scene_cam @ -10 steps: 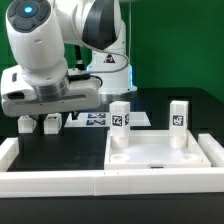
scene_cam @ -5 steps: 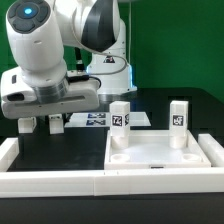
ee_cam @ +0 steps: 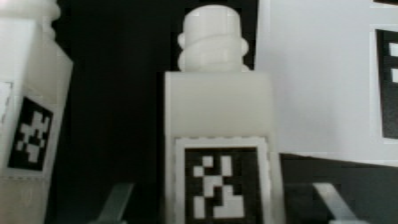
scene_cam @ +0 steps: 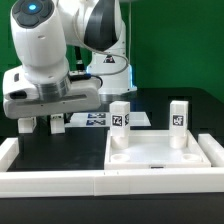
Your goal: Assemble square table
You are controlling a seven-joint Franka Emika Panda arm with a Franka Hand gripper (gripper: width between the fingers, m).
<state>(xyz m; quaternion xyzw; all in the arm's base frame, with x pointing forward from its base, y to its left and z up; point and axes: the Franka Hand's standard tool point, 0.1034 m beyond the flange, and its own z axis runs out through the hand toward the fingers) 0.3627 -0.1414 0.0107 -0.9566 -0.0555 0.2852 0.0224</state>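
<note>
The fingers (ee_cam: 111,203) straddle a short white tagged block leg (ee_cam: 217,140) on the black tabletop (scene_cam: 70,145) (pinching it or not, I cannot tell).

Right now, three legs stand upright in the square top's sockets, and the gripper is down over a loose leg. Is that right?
Not three. The exterior view shows two in the square top: one leg on that view's left, another leg on its right. The gripper is down over a loose leg, as you said.
</note>
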